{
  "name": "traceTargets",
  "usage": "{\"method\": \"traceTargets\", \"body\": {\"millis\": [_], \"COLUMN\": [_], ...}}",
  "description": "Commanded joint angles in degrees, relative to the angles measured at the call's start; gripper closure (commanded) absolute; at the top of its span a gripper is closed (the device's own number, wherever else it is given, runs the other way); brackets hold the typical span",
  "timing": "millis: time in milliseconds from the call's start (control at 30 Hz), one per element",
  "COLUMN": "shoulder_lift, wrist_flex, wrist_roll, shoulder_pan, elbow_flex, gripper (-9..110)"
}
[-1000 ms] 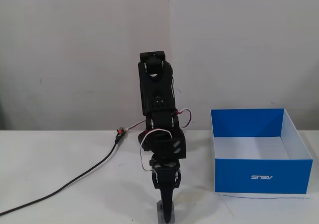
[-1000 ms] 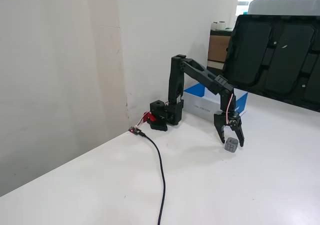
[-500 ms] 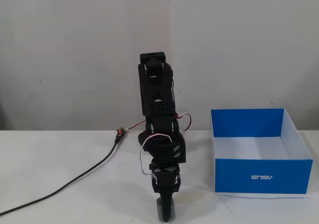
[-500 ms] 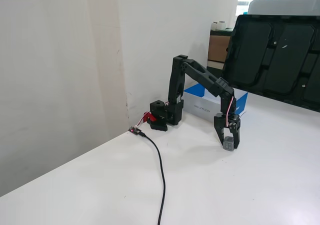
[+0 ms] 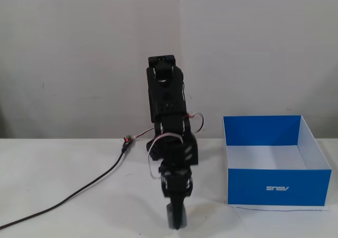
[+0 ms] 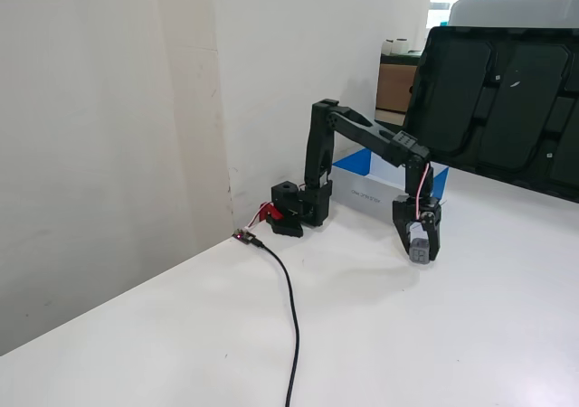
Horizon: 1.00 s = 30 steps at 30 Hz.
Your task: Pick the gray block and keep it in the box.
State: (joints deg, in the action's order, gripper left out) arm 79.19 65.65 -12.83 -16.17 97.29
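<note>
Down at the surface (image 6: 470,317), beside the box (image 5: 274,188) and well short of it, the claw (image 5: 176,219) is pointing straight downward with the gray block (image 6: 419,252) sitting between its fingers. In both fixed views the block is showing as a small gray shape at the very tip of the claw (image 6: 421,249), low against the surface; whether it is resting on the surface or just lifted off is not clear. The claw is looking nearly closed around the gray block (image 5: 170,216), its fingers flanking the cube on either side, so it is judged to be clenching the block rather than hanging free.

Relative to the box, the claw and block are lying off its left side, out in front of the arm's base, with open surface between them. The coming move is therefore turning on a lift and a swing toward the box, carrying the cube over the left wall and into the white inside. A black cable (image 6: 291,317) is trailing across the surface away from the box, clear of that path
</note>
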Motion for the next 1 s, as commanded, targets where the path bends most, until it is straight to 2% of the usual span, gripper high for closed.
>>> {"method": "traceTargets", "body": {"millis": [0,233,567,967], "shoulder_lift": [10.9,17.0,25.8,32.4], "wrist_flex": [3.8,9.8,12.3,9.0], "wrist_roll": [-0.3,-0.3,-0.8,-0.8], "shoulder_pan": [-2.9,-10.8,-27.8,-47.5], "elbow_flex": [-7.5,-12.4,-12.4,-5.9], "gripper": [91,92,94,93]}}
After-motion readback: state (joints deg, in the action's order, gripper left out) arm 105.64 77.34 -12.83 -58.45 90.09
